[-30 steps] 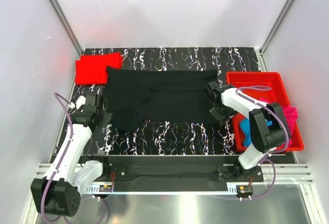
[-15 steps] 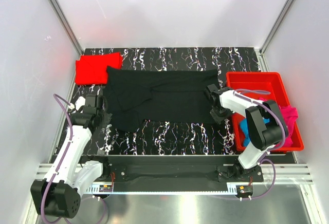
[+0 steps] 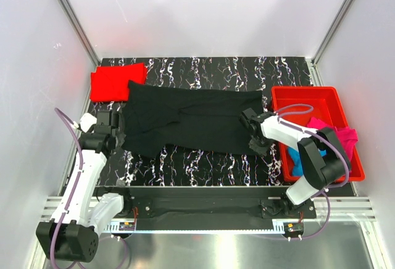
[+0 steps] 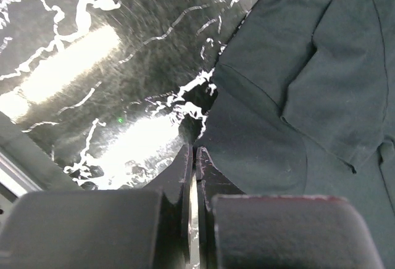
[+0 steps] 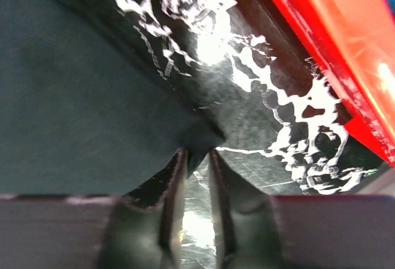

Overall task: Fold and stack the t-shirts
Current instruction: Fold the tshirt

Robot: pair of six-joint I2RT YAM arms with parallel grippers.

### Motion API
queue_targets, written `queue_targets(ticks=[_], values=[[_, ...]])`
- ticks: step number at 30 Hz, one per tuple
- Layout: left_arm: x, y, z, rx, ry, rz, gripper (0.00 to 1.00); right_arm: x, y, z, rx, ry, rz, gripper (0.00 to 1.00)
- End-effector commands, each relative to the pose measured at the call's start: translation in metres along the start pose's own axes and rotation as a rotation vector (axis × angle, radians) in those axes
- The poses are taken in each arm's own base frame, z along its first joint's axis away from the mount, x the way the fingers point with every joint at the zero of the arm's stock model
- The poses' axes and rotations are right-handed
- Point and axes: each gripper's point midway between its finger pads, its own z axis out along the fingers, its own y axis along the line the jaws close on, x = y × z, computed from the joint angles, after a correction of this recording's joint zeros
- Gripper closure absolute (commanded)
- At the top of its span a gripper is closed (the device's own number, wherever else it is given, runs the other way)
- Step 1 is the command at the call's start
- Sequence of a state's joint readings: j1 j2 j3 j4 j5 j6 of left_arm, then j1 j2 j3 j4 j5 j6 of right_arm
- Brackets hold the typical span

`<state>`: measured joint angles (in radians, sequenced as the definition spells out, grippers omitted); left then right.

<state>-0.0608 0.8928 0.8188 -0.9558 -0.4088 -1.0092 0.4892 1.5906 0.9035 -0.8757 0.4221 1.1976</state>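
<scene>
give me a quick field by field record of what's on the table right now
black t-shirt: spread out mid-table
red t-shirt: folded, far left corner
red bin: right side, holding blue t-shirt and magenta t-shirt
left jaws: shut on black t-shirt's near left edge
right jaws: slightly open at its near right corner

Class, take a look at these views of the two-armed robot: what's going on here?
Both arms are working on the black t-shirt, spread across the table. The left gripper is closed on its left edge, and the right gripper is slightly open at its right edge near the red bin. A red t-shirt lies folded at the far left corner. The bright blue t-shirt and magenta t-shirt lie bunched in the bin, not yet folded.
</scene>
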Motion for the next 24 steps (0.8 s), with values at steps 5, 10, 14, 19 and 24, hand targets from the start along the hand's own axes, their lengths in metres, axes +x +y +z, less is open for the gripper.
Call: queue_targets(ticks=[5,10,14,19,24], values=[[-0.014,0.005,0.001,0.001,-0.077,0.037,1.0,-0.017,0.031,-0.037,-0.212,-0.009,-0.222,0.56],[0.005,-0.01,0.003,0.118,-0.009,0.049,1.0,-0.067,0.075,-0.079,-0.452,-0.093,-0.315,0.57],[0.019,-0.009,0.009,0.144,0.033,0.067,1.0,-0.135,0.115,-0.096,-0.578,-0.233,-0.344,0.69],[0.031,-0.009,0.014,0.173,0.068,0.077,1.0,-0.171,0.158,-0.059,-0.544,-0.239,-0.473,1.0],[0.03,-0.013,0.011,0.193,0.066,0.085,1.0,-0.205,0.182,-0.037,-0.519,-0.282,-0.476,1.0]])
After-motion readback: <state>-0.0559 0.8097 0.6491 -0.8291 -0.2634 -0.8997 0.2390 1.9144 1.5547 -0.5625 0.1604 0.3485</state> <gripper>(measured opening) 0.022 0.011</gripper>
